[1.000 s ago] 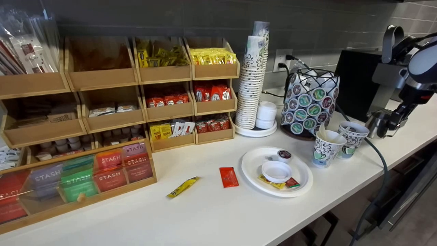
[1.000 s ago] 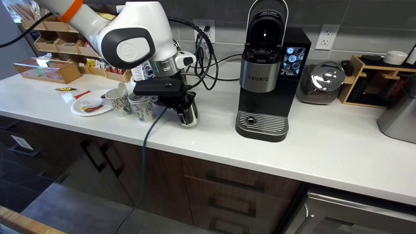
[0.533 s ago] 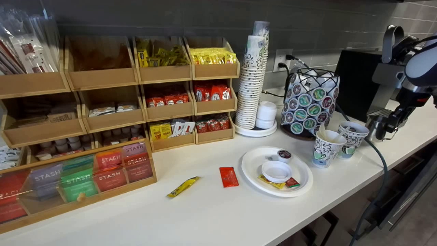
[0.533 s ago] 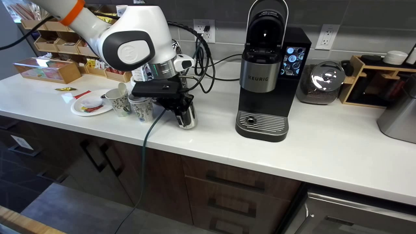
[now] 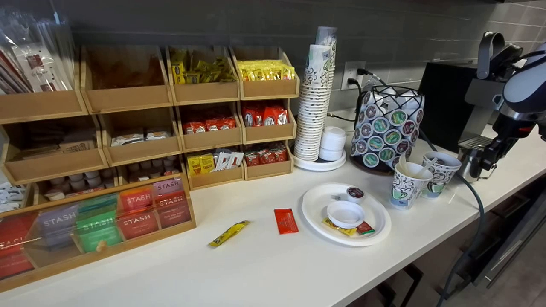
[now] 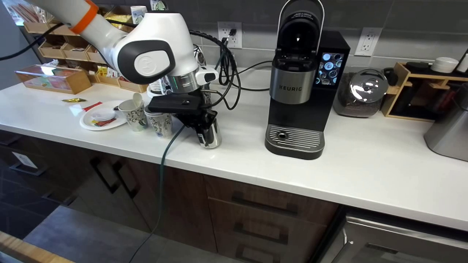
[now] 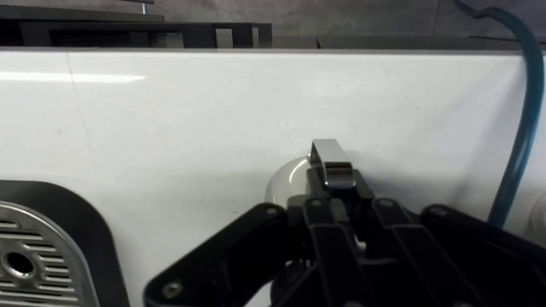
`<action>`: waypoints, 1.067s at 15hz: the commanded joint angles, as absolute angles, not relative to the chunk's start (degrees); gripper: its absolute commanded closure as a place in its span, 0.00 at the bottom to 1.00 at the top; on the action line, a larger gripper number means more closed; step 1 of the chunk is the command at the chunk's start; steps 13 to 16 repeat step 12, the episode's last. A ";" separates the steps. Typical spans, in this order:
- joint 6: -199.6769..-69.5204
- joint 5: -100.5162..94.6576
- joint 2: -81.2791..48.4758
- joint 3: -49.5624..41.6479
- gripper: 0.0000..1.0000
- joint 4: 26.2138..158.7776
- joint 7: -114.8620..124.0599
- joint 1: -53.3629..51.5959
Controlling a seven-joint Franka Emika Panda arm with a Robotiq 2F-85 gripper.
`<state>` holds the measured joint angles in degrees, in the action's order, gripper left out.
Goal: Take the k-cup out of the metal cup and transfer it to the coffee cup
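Observation:
The metal cup [image 5: 471, 163] is shiny silver and stands nearly upright, low at the counter. It also shows in an exterior view [image 6: 213, 138]. My gripper [image 7: 339, 185] is shut on its handle [image 7: 330, 150]; the fingers pinch the handle from both sides. In the wrist view the cup body [image 7: 285, 183] is mostly behind the fingers. I cannot tell if its base touches the counter. The inside of the metal cup, and any k-cup in it, is hidden. Two patterned paper cups stand beside it, one with stirrers [image 5: 405, 192] and one with dark contents [image 5: 436, 181].
The coffee machine [image 6: 294, 86] stands to one side of the cup, its lid raised. A k-cup rack [image 5: 386, 136] is behind the paper cups. A teal cable [image 7: 527, 128] runs over the counter edge. A plate [image 5: 313, 213] holds a bowl, packets and a k-cup [image 5: 355, 194].
My gripper and the metal cup have moved a little down toward the counter. The cup has gone from tilted to more upright. The grip on the handle has not changed.

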<state>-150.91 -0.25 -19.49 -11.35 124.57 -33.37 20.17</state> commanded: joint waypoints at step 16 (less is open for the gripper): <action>-122.26 1.54 -8.84 -13.73 0.01 118.50 -43.95 22.35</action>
